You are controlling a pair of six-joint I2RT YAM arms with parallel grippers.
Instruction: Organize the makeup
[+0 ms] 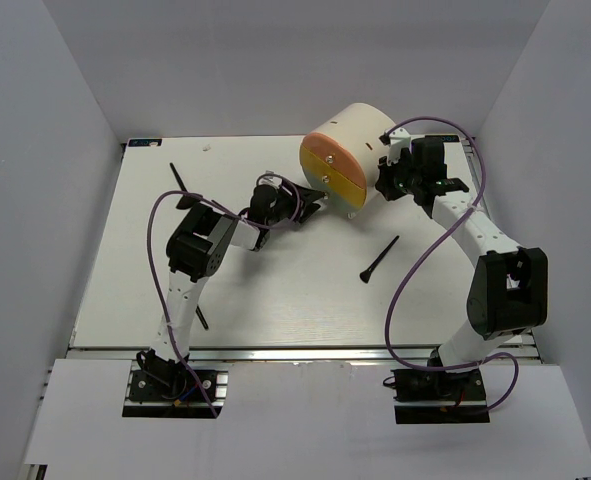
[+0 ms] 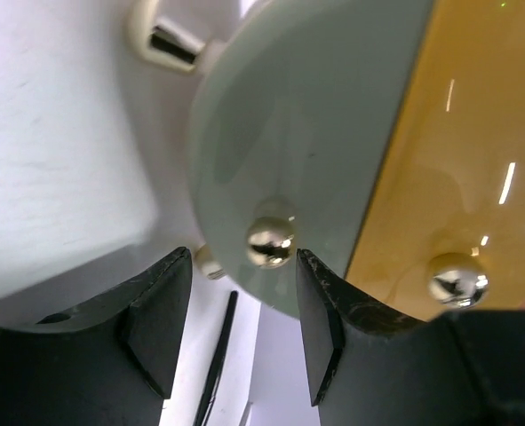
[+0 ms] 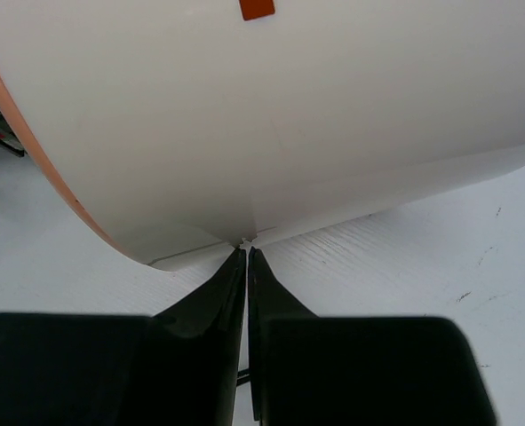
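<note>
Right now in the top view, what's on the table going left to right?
thin black brush at the back → thin black brush by the left arm → left gripper → drawer unit → right gripper. The mid-table brush is left out: it lies within the unit's span.

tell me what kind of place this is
Probably a robot lab test cell: a white table boxed in by plain white walls, the left arm and right arm bolted at its near edge, a drawer unit and brush as props.
</note>
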